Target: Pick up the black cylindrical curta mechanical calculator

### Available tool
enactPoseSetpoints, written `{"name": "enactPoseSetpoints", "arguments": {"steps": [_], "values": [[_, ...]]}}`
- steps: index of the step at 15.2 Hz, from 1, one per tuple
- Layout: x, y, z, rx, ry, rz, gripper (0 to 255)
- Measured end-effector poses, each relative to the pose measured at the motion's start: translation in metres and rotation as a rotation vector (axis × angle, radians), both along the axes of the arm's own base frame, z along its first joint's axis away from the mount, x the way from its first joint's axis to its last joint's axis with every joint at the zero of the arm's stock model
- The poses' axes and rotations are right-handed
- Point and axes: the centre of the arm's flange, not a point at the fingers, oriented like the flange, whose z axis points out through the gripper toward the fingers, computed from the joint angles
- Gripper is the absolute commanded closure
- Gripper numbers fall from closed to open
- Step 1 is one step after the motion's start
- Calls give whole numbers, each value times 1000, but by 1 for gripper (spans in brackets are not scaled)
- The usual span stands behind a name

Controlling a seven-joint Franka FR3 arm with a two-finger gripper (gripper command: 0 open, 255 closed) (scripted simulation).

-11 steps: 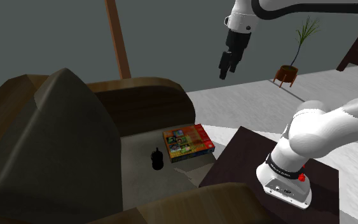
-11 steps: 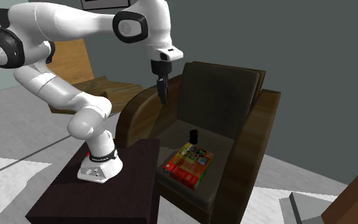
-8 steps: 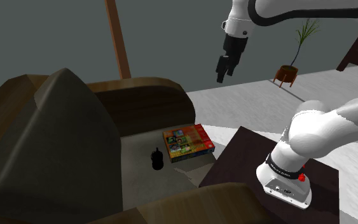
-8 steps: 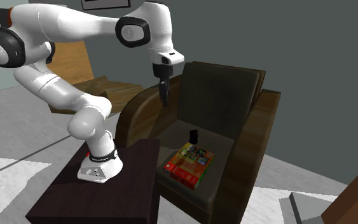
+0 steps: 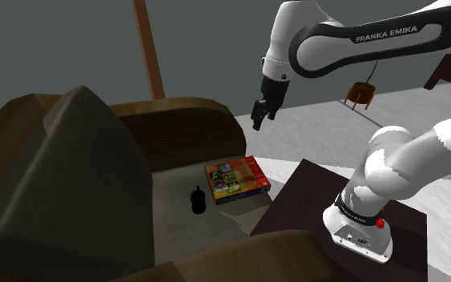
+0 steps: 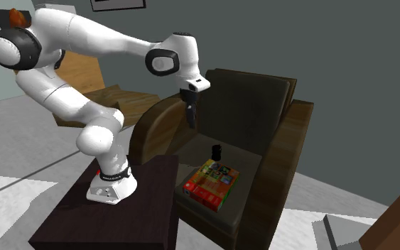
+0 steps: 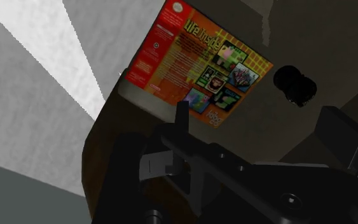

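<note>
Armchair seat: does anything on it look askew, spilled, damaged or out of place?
Nothing spilled or damaged: the red box lies flat on the seat and the black calculator stands upright beside it, apart.

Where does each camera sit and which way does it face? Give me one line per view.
Shoulder view: beside the stand, looking down at the armchair seat; arm and gripper show.
Second exterior view: in front of the armchair, facing its backrest; whole arm at that view's left.
Wrist view: on the hand, looking down at the seat; black fingers show.
Shared: all three see the black calculator and colourful box.
</note>
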Motion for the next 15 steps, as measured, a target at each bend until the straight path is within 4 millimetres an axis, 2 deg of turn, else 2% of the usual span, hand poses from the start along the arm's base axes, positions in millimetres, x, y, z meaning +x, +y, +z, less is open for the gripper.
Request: {"name": "enactPoseSetpoints", "arguments": {"steps": [15], "values": [[54, 111, -152, 22, -49, -64, 0]]}}
